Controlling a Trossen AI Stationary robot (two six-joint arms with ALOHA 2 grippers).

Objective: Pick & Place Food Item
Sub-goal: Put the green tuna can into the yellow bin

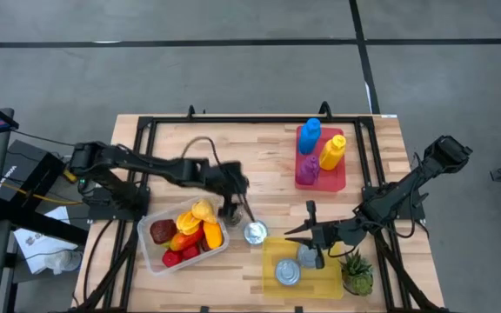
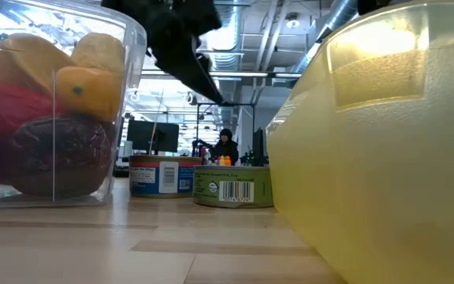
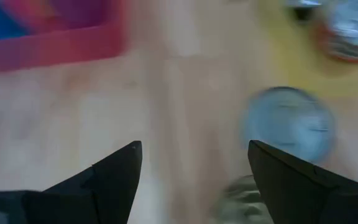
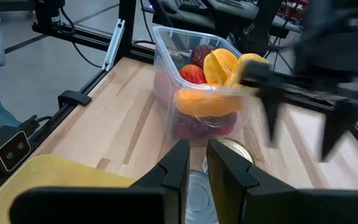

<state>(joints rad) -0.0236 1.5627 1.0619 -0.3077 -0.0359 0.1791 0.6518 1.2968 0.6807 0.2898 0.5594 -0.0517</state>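
Observation:
A clear tub (image 1: 181, 235) of toy fruit stands on the wooden table and fills the left of the low view (image 2: 46, 102). Beside it stands a silver-topped can (image 1: 255, 232). The low view shows two cans here, blue-labelled (image 2: 160, 175) and green-labelled (image 2: 227, 188). My left gripper (image 1: 235, 209) hovers open above the wood between tub and can, and its wrist view (image 3: 194, 162) is blurred, with the can (image 3: 288, 124) ahead. My right gripper (image 1: 307, 230) is over the yellow tray's (image 1: 272, 256) far edge, its fingers (image 4: 194, 155) nearly together and holding nothing.
The yellow tray holds two cans (image 1: 287, 272) (image 1: 310, 256). A small potted plant (image 1: 355, 274) stands by its right side. A red tray (image 1: 342, 178) with blue, yellow and purple bottles sits at the far right. A black frame rims the table. A person sits far behind (image 2: 225, 146).

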